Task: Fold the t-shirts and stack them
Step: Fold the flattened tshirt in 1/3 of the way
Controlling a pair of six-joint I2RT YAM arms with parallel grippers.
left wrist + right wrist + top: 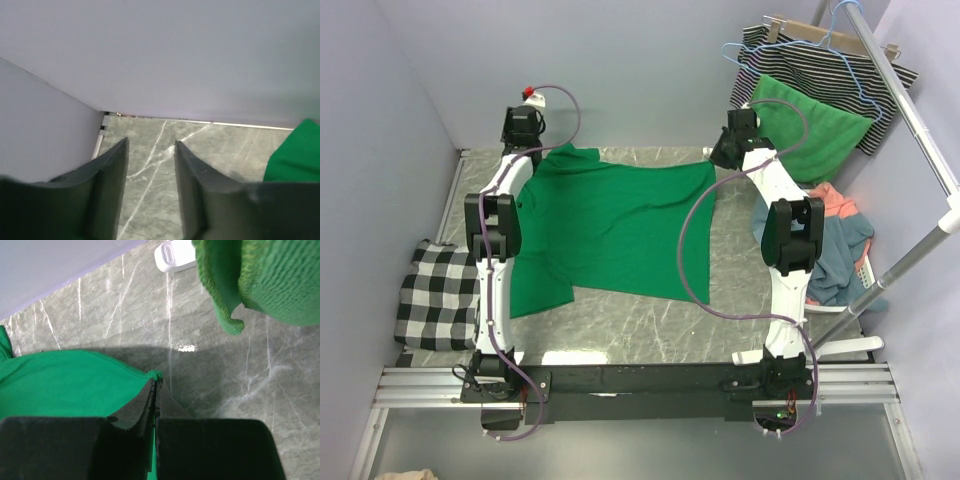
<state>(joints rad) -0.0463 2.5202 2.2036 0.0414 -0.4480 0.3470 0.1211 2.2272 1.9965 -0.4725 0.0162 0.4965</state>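
An emerald green t-shirt (610,225) lies spread flat on the marble table (650,320). My right gripper (720,155) is at the shirt's far right corner. In the right wrist view that gripper (156,379) is shut on the tip of the green t-shirt (65,385). At the far left corner my left gripper (527,140) stands beside the shirt's sleeve. Its fingers (114,165) are apart over bare marble with nothing between them, and the green t-shirt (295,155) shows at the right edge. Coral and dusty blue t-shirts (835,240) lie in a heap at the right.
A brighter green cloth (810,125) and a striped garment (820,55) hang from a rack at the back right; the green cloth (270,275) hangs just above the right gripper. A black-and-white checked cloth (435,290) lies at the left edge. Walls close off the back and left.
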